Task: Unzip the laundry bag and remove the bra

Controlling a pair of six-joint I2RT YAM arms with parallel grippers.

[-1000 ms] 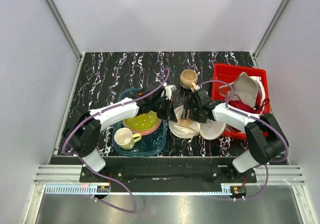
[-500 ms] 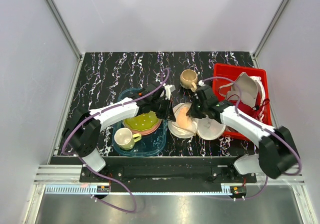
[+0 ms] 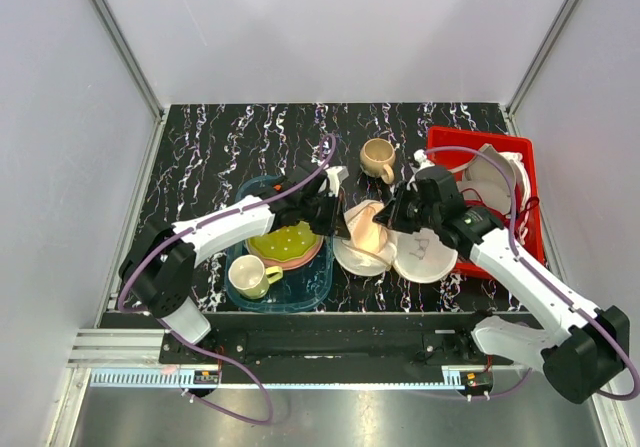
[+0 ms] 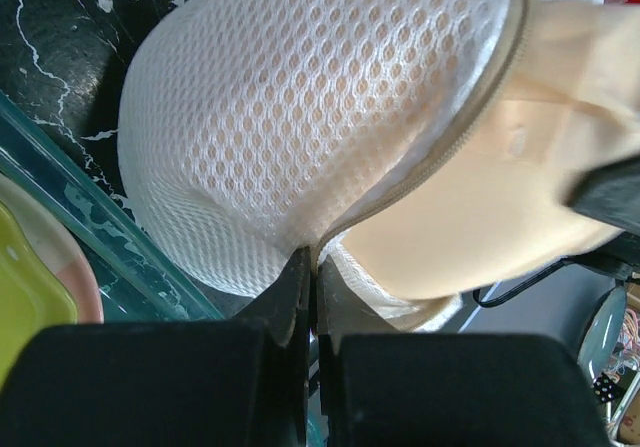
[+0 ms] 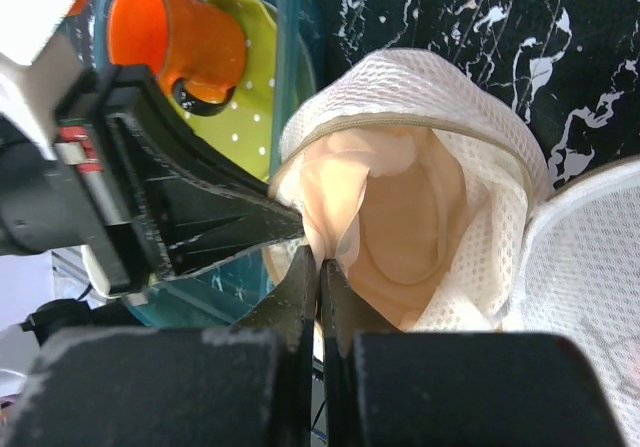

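Black white-veined table (image 3: 250,137), pale walls on three sides. Red crate (image 3: 436,147) at the right edge, heaped with pale and red garments. Teal tray (image 3: 305,289) left of centre; it carries a green plate (image 3: 278,240) stacked on a pink one, and a yellow mug (image 3: 247,277) at its near side.

Bag (image 3: 425,255) lies between tray and crate, unzipped, its two mesh halves spread. Right half is flat on the table, black drawing up, just beside the crate's near-left corner. Left half is tilted up, hollow toward the right arm.

Bra (image 5: 395,217), peach, sits in that raised half, partly out over the zip rim. Tan mug (image 3: 377,156) stands upright on the table just behind the bag, apart from it.

Left hand (image 4: 312,267) reaches over the tray's right rim, jaws pressed together on the raised half's zip edge, mesh bulging above them. Right hand (image 5: 320,262) comes in from the crate side, jaws pinched tight on the bra's right edge, just beside the left hand's fingertips. Whether the two hands touch, cannot tell.
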